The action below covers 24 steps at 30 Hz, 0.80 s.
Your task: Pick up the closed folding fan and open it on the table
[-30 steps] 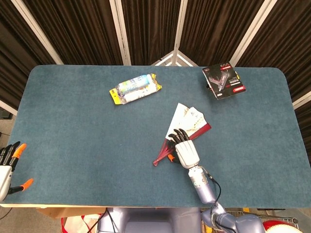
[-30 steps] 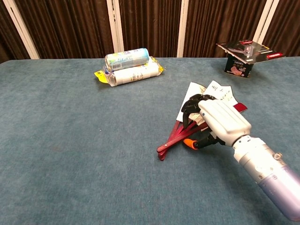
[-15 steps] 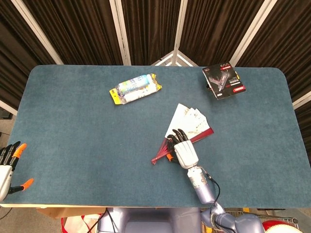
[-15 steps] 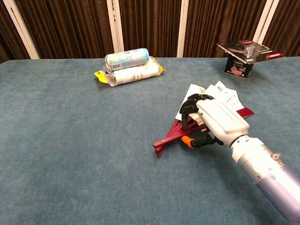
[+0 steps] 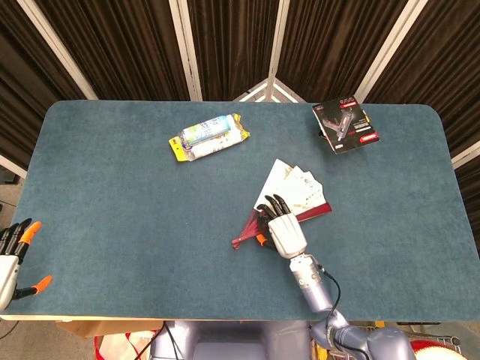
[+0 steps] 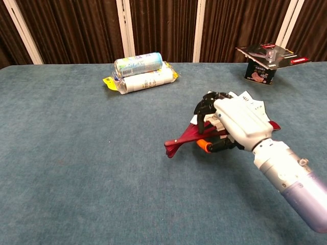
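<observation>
The folding fan [image 5: 294, 192] [image 6: 183, 138] lies partly spread on the blue table, with dark red ribs converging at lower left and white printed paper fanning toward the upper right. My right hand [image 5: 283, 229] [image 6: 232, 122] grips the fan's middle, fingers curled down over the ribs; an orange thumb tip [image 6: 204, 146] shows beneath. Much of the paper is hidden by the hand in the chest view. My left hand [image 5: 13, 251] hangs off the table's front left corner with fingers apart, holding nothing.
A pack of two wrapped rolls with a yellow label [image 5: 208, 137] [image 6: 141, 73] lies at the back middle. A black and red packaged item [image 5: 345, 124] [image 6: 265, 63] stands at the back right. The table edge [image 5: 150, 318] runs along the front.
The fan has spread wider and its rib end has swung further left under my right hand, which shifted slightly up and away. The left hand has not moved.
</observation>
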### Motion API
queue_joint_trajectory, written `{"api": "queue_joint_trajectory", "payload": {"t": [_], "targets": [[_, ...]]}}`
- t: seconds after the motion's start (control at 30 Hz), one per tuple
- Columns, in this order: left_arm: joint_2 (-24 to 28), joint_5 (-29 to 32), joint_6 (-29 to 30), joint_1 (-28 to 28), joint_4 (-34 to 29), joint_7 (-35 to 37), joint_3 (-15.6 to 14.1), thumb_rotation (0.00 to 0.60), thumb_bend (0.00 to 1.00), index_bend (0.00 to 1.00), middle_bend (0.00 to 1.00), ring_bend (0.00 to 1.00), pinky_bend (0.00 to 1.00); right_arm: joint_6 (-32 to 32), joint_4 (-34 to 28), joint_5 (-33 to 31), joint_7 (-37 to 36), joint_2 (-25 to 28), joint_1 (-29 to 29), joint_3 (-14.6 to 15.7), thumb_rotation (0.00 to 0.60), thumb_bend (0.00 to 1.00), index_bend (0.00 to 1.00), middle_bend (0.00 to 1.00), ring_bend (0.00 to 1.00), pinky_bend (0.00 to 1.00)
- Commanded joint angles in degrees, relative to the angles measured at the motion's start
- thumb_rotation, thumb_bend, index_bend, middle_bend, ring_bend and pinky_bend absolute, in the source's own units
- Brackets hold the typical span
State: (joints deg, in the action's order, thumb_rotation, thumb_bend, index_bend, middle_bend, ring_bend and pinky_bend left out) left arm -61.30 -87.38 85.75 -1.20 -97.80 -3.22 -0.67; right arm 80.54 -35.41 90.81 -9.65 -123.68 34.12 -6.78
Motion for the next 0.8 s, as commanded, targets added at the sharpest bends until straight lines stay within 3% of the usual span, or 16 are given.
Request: {"api": "queue_joint_trajectory", "payload": {"t": [0.03, 0.37, 0.8], "targets": [[0.0, 0.0, 0.0, 0.0, -0.1, 0.0, 0.0, 0.6, 0.0, 0.0, 0.0, 0.0, 0.0, 0.9, -2.2, 0.1, 0.8, 1.5, 0.8, -0.9, 0.6, 0.67, 0.76, 0.35, 0.15, 0.14], [-0.1, -0.1, 0.1, 0.0, -0.3, 0.1, 0.0, 0.6, 0.0, 0.0, 0.0, 0.0, 0.0, 2.6, -11.4, 0.9, 5.1, 7.0, 2.7, -2.8, 0.6, 0.76, 0.79, 0.35, 0.15, 0.14], [-0.2, -0.6, 0.6, 0.0, -0.5, 0.2, 0.1, 0.6, 0.0, 0.0, 0.0, 0.0, 0.0, 1.5, -25.5, 0.1, 12.8, 14.5, 6.0, -7.6, 0.6, 0.76, 0.8, 0.36, 0.15, 0.14]]}}
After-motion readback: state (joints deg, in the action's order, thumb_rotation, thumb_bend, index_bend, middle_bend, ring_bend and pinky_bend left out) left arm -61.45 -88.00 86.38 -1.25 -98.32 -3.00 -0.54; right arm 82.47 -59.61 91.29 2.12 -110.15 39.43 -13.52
